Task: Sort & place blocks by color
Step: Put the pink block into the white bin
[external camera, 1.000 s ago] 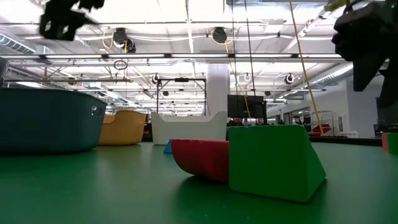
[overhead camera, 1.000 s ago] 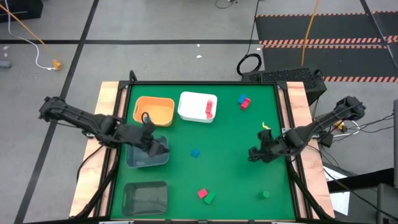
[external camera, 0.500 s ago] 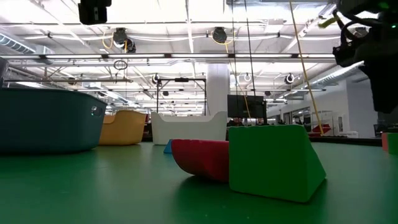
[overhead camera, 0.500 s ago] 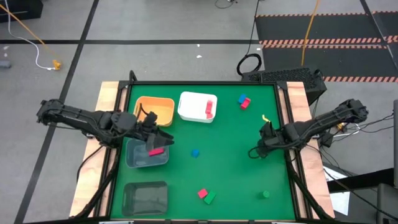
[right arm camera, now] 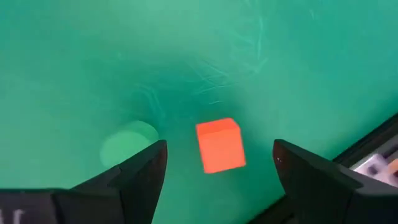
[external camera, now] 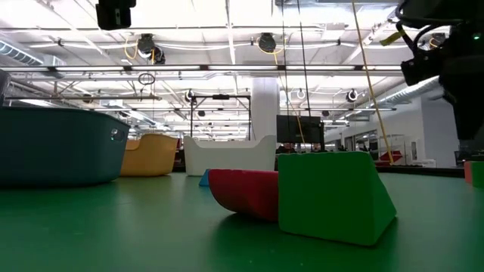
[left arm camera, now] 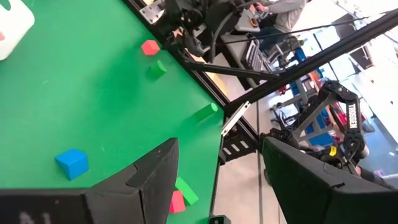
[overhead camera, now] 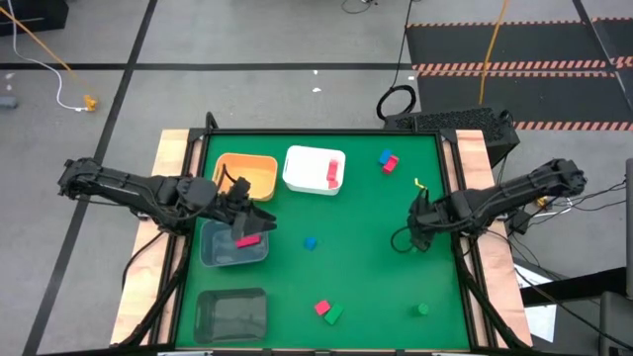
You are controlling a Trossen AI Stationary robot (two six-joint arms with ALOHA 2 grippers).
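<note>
My left gripper (overhead camera: 255,225) is open and empty above the grey-blue bin (overhead camera: 213,255), where a pink block (overhead camera: 247,239) lies. My right gripper (overhead camera: 413,229) is open above the mat near the table's right edge. In its wrist view its fingers stand on either side of a red cube (right arm camera: 219,145), clear of it, with a green round block (right arm camera: 127,144) beside it. A blue cube (overhead camera: 310,242), a red and green pair (overhead camera: 326,311), a green block (overhead camera: 422,310) and a blue and red pair (overhead camera: 387,161) lie on the mat.
An orange bin (overhead camera: 245,176) and a white bin (overhead camera: 302,170) holding a red bar (overhead camera: 333,171) stand at the far left. A dark bin (overhead camera: 232,314) stands at the near left. A person sits beyond the table's right edge (left arm camera: 280,9).
My left gripper has risen higher above the grey-blue bin, toward the far edge. The pink block now shows lying in that bin, where none showed a second ago. My right gripper has moved toward the table's far edge and a little to the right.
</note>
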